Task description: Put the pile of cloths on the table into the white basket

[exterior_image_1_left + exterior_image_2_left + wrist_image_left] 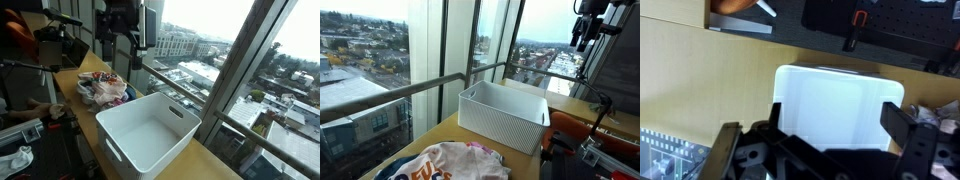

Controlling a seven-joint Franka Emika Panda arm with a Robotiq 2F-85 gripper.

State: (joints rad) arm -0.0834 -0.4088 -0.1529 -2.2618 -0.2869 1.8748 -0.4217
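A pile of crumpled cloths [105,89], white with orange and red prints, lies on the wooden table beside the white basket [148,130]. It also shows near the camera in an exterior view [445,162], with the basket [503,115] behind it. My gripper [124,42] hangs high above the table, over the basket; it also shows in an exterior view [586,38]. In the wrist view the gripper [830,125] is open and empty, with the empty basket [835,100] straight below it.
The wooden table [215,160] runs along a big window with a metal rail [390,95]. Dark equipment and camera stands [50,45] stand behind the pile. A black pegboard with tools [880,25] lies beside the table.
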